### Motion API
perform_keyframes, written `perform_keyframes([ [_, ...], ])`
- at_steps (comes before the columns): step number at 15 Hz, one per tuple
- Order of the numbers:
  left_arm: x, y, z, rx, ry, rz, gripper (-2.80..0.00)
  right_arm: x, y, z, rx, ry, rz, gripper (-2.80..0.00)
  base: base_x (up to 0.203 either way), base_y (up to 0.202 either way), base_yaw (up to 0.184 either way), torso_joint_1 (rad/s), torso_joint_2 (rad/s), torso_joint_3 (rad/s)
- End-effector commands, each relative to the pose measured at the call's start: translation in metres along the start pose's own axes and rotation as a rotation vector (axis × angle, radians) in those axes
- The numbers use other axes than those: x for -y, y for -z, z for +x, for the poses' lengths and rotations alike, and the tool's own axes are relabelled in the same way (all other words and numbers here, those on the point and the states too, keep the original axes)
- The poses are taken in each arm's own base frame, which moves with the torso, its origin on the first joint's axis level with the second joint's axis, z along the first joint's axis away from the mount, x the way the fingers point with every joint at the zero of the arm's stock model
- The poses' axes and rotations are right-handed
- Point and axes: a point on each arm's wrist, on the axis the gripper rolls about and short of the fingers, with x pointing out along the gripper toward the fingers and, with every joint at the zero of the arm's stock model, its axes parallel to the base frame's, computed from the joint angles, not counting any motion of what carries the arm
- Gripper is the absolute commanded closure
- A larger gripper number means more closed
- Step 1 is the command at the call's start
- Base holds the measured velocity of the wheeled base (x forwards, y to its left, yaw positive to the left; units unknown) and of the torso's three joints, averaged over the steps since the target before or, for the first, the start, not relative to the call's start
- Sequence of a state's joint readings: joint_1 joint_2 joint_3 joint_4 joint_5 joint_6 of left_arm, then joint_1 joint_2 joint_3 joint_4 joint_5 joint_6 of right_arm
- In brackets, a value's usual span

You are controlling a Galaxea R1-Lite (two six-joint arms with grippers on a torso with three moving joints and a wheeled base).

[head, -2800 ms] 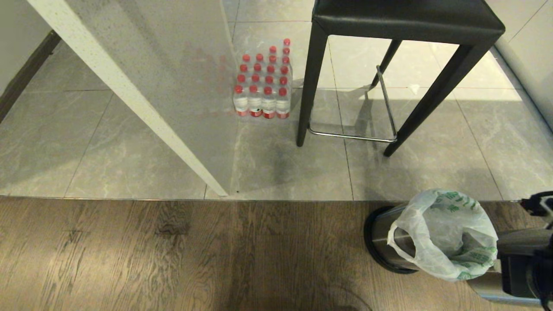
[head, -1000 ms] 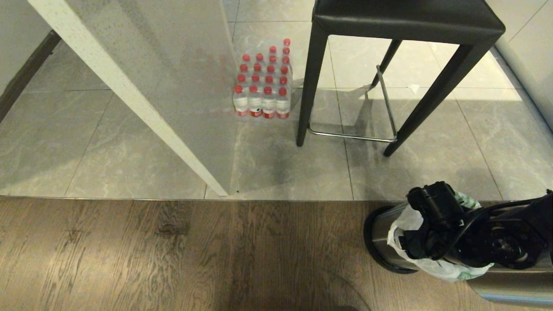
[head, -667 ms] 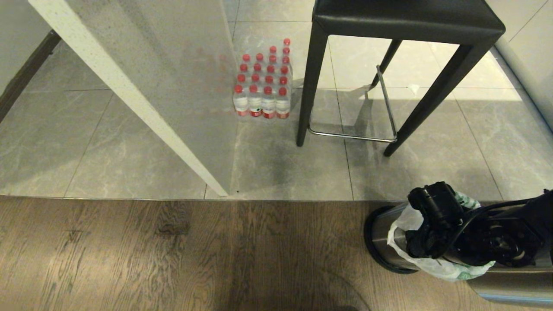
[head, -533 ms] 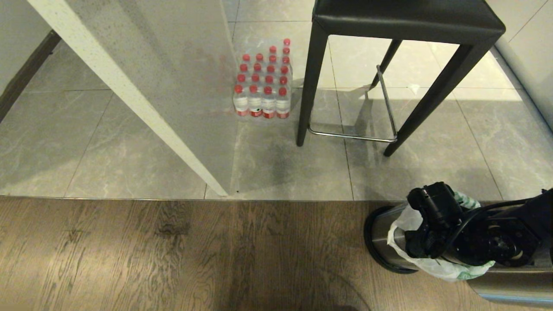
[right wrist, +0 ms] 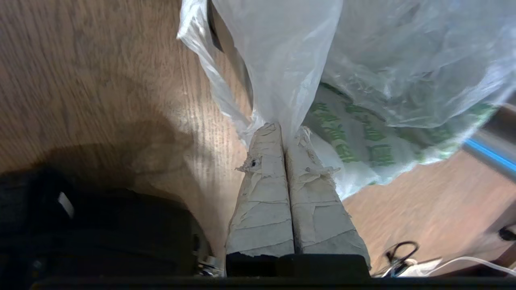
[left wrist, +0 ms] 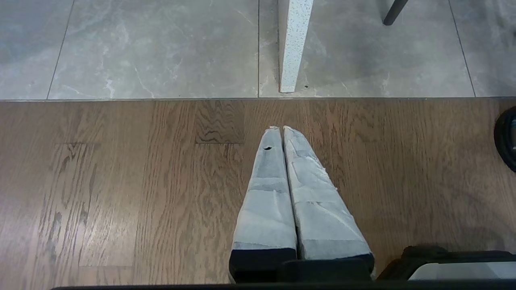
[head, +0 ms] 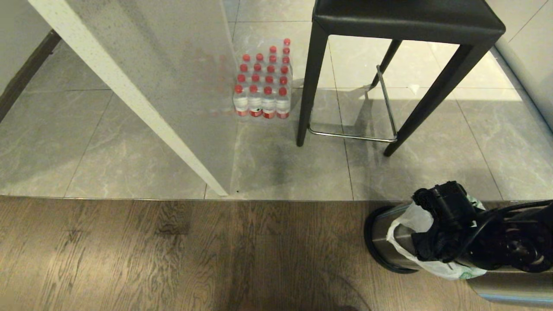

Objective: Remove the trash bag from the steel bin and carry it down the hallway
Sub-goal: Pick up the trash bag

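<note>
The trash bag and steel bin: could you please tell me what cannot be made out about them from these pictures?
- Bag contents: in the head view the right arm covers the mouth of the trash bag; the right wrist view shows only crumpled film.
- The steel bin: its rim is hidden by bag and arm in the head view.
- How much film the right gripper pinches: its shut fingers hide it.
- Green print: too creased to read.

The left gripper (left wrist: 283, 128) hangs above the dark wood-plank floor (left wrist: 121, 181), its two tape-wrapped fingers (left wrist: 268, 193) pressed together and empty. Beyond the planks lie grey marble-look tiles (left wrist: 153, 44). A white speckled panel edge (left wrist: 293, 44) stands on the tiles. A dark curved object (left wrist: 507, 139), possibly the bin's base, shows at the frame edge.
</note>
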State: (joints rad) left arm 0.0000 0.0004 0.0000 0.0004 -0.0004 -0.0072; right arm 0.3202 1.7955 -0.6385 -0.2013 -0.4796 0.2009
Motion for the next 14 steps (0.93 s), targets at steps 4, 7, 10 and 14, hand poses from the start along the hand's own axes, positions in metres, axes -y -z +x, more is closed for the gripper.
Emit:
perform_keyframes([
  [4,0.000,0.000,0.000,0.001,0.000,0.000,0.00,0.030,-0.009,-0.039,0.094,0.011,0.041,0.00,0.000,0.000,0.000,0.000,0.00,0.000],
  [7,0.000,0.000,0.000,0.001,0.000,0.000,0.00,0.053,-0.007,-0.055,0.102,0.075,0.075,0.00,0.000,0.000,0.000,0.000,0.00,0.000],
  [10,0.000,0.000,0.000,0.001,0.000,0.000,0.00,0.069,-0.004,-0.064,0.091,0.153,0.104,0.00,0.000,0.000,0.000,0.000,0.00,0.000],
  [14,0.000,0.000,0.000,0.001,0.000,0.000,0.00,0.050,0.000,-0.053,0.060,0.110,0.041,0.00,0.000,0.000,0.000,0.000,0.00,0.000],
])
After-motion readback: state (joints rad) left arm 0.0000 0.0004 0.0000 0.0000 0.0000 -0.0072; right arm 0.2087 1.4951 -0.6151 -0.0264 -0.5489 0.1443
